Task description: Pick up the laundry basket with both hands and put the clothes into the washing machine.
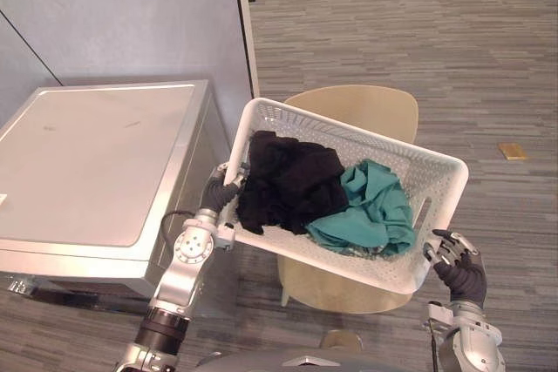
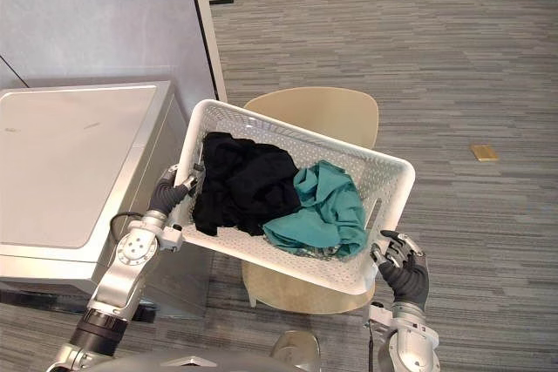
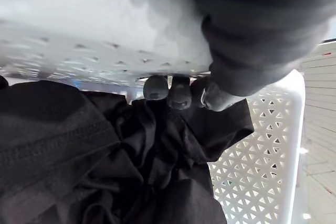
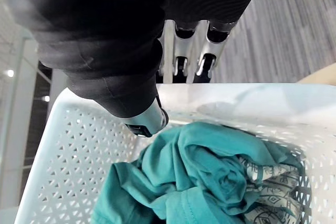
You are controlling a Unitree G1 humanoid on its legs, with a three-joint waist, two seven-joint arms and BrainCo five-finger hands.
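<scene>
The laundry basket (image 1: 417, 170) looks stiff and light, the clothes (image 1: 296, 182) soft and loose. The left hand (image 1: 218, 192) and right hand (image 1: 462, 273) each curl round 1 end rim, the sensible hold.

Overall light: bright and even, from overhead; the carpet floor (image 1: 392, 32) carries no hard shadows.
Sheen: a soft pale glow on the washing machine (image 1: 96, 163) top, beside the left hand (image 1: 218, 191).
Shadow: dim beneath the basket (image 1: 440, 172), between the left hand and the right hand (image 1: 462, 274).
Left wrist view: black clothes (image 3: 105, 171) past the fingers (image 3: 156, 87) nearly swallow detail.
</scene>
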